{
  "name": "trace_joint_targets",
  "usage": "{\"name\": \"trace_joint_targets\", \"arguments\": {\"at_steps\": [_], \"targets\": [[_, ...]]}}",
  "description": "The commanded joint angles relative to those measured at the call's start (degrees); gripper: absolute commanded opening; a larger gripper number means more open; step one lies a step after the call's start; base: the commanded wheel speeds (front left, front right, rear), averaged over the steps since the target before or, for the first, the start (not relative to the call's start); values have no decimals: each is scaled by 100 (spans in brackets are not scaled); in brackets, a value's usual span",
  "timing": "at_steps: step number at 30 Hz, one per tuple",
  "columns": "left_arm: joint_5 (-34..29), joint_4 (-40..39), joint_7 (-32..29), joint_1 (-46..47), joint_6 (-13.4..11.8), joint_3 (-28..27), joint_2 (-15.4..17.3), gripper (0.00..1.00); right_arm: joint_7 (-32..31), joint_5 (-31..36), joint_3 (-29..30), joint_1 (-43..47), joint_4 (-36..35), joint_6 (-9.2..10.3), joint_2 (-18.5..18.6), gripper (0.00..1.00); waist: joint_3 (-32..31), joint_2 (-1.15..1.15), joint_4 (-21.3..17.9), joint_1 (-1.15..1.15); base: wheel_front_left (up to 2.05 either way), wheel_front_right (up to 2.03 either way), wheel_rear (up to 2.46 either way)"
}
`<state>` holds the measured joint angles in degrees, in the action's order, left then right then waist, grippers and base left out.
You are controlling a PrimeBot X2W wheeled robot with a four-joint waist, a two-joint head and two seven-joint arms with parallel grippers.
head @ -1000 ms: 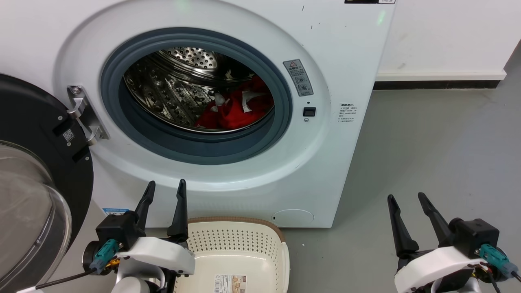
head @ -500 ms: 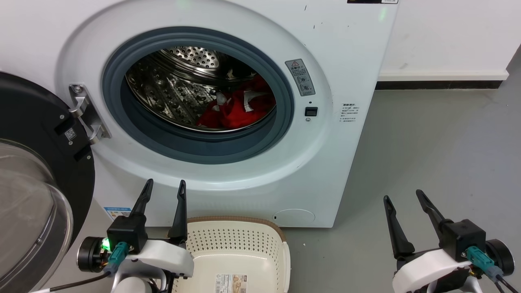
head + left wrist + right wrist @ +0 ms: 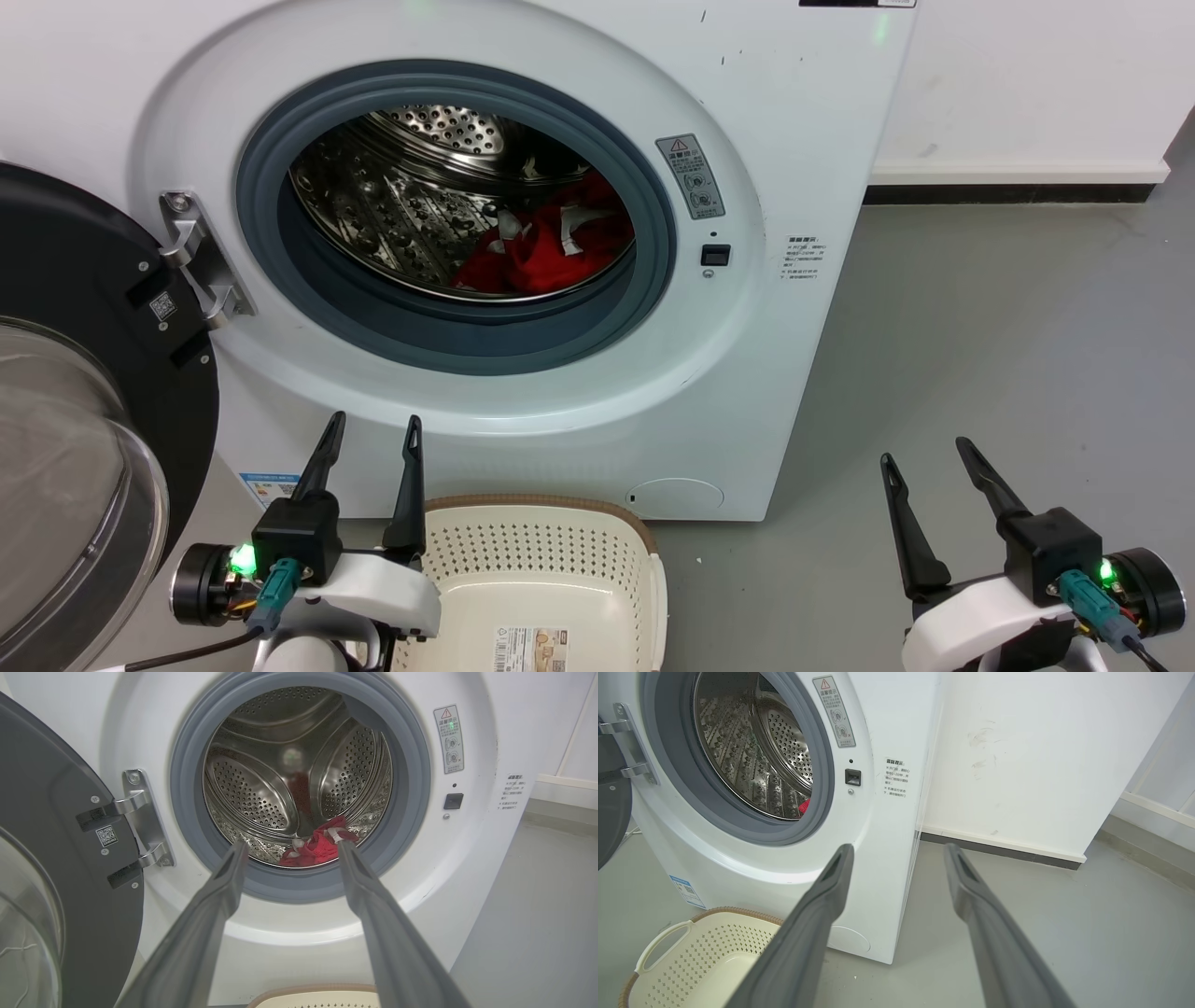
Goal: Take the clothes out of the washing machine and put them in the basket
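Progress: nothing moved yet. The soft bright red clothes with white labels (image 3: 546, 247) lie in the perforated steel drum (image 3: 392, 205) of the large white front-loading washing machine (image 3: 766, 373). The visible part of the small cream perforated plastic basket with brown rim (image 3: 541, 504) holds no garment.
Left claw (image 3: 373, 423): released, fingers spread, nothing grasped; basket just beside it on its right.
Right claw (image 3: 924, 452): released, empty, over grey floor (image 3: 980, 327).
Clothes from left claw: ahead, above, slightly right, well apart, past the grey rubber porthole rim (image 3: 467, 350).
Clothes from right claw: up and left, well apart.
Remaining, by my reading: reach in, grasp, carry, drop.
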<state>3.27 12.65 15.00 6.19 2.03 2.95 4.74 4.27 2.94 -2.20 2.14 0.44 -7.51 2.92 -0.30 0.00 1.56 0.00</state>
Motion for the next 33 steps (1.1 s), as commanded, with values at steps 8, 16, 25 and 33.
{"name": "trace_joint_targets", "arguments": {"at_steps": [8, 16, 25, 33], "targets": [[7, 75, 23, 2, 13, -36, -6, 100, -15, -28, 26, 25, 32, 4, -7, 100, 2, 0, 0, 0, 0, 0, 0], [27, 118, 22, 68, 11, -73, 16, 100, -52, -18, 29, -16, 46, 4, -8, 100, 25, 0, -24, 0, 0, 0, 0], [102, 386, 22, 463, -37, -160, 51, 100, -90, -11, -57, -258, -130, 4, -8, 100, 430, 0, -181, 0, 0, 0, 0], [296, 1089, -190, 1328, -11, -301, 182, 100, -109, -56, -199, -598, -440, 4, -8, 100, 1111, 0, -504, 0, 0, 0, 0]]}}
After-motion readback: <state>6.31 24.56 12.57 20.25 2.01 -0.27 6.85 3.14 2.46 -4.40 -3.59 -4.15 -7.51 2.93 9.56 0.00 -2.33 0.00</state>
